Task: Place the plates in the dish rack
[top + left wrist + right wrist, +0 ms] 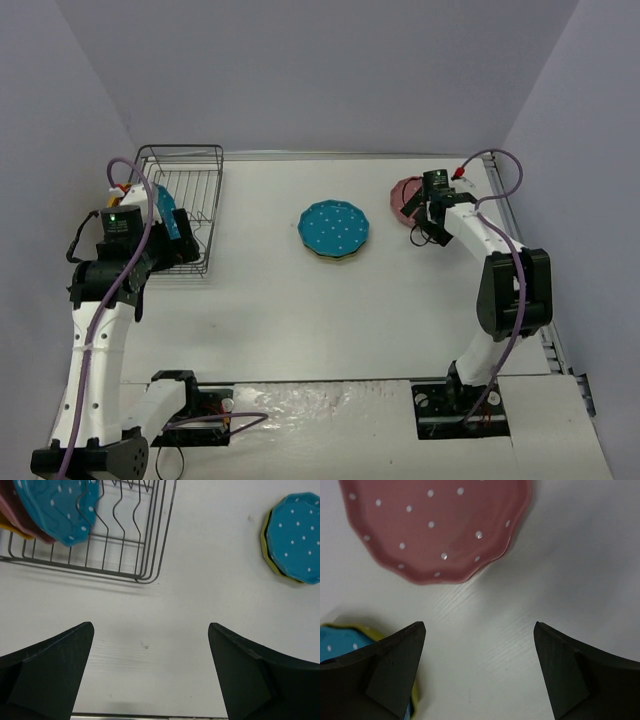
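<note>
The dark wire dish rack (pixel 190 172) stands at the far left. It holds a teal-blue plate (pixel 57 505), a pink plate (pixel 20 522) and an orange-yellow plate (pixel 11 530) on edge. My left gripper (pixel 150 626) is open and empty above bare table, just in front of the rack's near corner (pixel 145 575). A teal-blue plate (pixel 334 228) lies on an olive-yellow plate (pixel 266 542) mid-table. A pink plate (pixel 437 525) lies flat at the far right. My right gripper (pixel 479 625) is open and empty, hovering just short of its near edge.
The teal-blue plate on the olive-yellow one also shows at the lower left of the right wrist view (pixel 335 647). Grey walls close the table on three sides. The right table edge (pixel 520 235) runs close behind the right arm.
</note>
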Controlling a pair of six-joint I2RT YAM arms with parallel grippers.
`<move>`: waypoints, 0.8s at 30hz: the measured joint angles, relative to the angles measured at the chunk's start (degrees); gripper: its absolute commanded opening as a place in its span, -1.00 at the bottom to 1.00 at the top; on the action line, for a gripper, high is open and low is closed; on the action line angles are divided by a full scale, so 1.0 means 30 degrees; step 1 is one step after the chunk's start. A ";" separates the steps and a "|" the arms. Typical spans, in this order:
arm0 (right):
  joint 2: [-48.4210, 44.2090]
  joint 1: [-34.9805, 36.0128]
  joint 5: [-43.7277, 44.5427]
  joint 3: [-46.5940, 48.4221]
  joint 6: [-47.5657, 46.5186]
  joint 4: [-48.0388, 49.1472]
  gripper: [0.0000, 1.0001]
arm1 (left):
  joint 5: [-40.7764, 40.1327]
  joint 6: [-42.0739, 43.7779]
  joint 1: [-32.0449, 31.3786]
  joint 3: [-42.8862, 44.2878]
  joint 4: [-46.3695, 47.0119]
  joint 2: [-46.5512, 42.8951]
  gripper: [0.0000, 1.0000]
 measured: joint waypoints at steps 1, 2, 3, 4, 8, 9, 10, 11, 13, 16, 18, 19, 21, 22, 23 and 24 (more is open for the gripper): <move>0.0574 -0.0201 0.0260 0.0327 0.0347 0.0040 0.69 | 0.0173 -0.0070 -0.0005 -0.0295 -0.0243 -0.0255 0.94; 0.1115 -0.0374 0.0482 0.0642 0.0653 0.0068 0.68 | 0.0320 -0.0125 -0.0012 -0.0528 -0.0487 -0.0489 0.94; 0.1633 -0.0527 0.0675 0.0948 0.0932 0.0086 0.68 | 0.0442 -0.0170 -0.0021 -0.0717 -0.0730 -0.0710 0.94; 0.2134 -0.0703 0.0811 0.1257 0.1159 0.0057 0.67 | 0.0554 -0.0210 -0.0040 -0.0840 -0.0851 -0.0897 0.94; 0.3824 -0.1210 0.1096 0.2428 0.1868 0.0071 0.59 | 0.0888 -0.0337 -0.0112 -0.0955 -0.1205 -0.1337 0.94; 0.4125 -0.1305 0.1119 0.2658 0.1987 0.0096 0.55 | 0.0953 -0.0362 -0.0118 -0.0960 -0.1245 -0.1373 0.94; 0.4415 -0.1389 0.1131 0.2872 0.2093 0.0128 0.51 | 0.1014 -0.0383 -0.0121 -0.0965 -0.1280 -0.1393 0.94; 0.4684 -0.1465 0.1137 0.3074 0.2191 0.0136 0.46 | 0.1071 -0.0405 -0.0125 -0.0976 -0.1309 -0.1408 0.94; 0.5113 -0.1593 0.1120 0.3445 0.2359 0.0085 0.40 | 0.1113 -0.0446 -0.0131 -0.1092 -0.1315 -0.1402 0.94; 0.5696 -0.1810 0.1100 0.3758 0.2534 0.0225 0.33 | 0.1113 -0.0495 -0.0131 -0.1241 -0.1432 -0.1324 0.94; 0.5931 -0.1905 0.1039 0.3758 0.2576 0.0215 0.27 | 0.1134 -0.0542 -0.0131 -0.1258 -0.1438 -0.1247 0.94; 0.6046 -0.1969 0.1005 0.3758 0.2586 0.0222 0.26 | 0.1167 -0.0596 -0.0131 -0.1276 -0.1427 -0.1227 0.94; 0.6270 -0.2126 0.0965 0.3758 0.2582 0.0242 0.23 | 0.1266 -0.0685 -0.0131 -0.1349 -0.1409 -0.1212 0.94; 0.6379 -0.2190 0.0965 0.3758 0.2582 0.0246 0.21 | 0.1298 -0.0721 -0.0131 -0.1397 -0.1409 -0.1212 0.94; 0.6462 -0.2235 0.0946 0.3754 0.2578 0.0312 0.19 | 0.1313 -0.0760 -0.0131 -0.1441 -0.1409 -0.1212 0.94; 0.6511 -0.2258 0.0894 0.3749 0.2573 0.0442 0.18 | 0.1317 -0.0795 -0.0131 -0.1471 -0.1414 -0.1209 0.94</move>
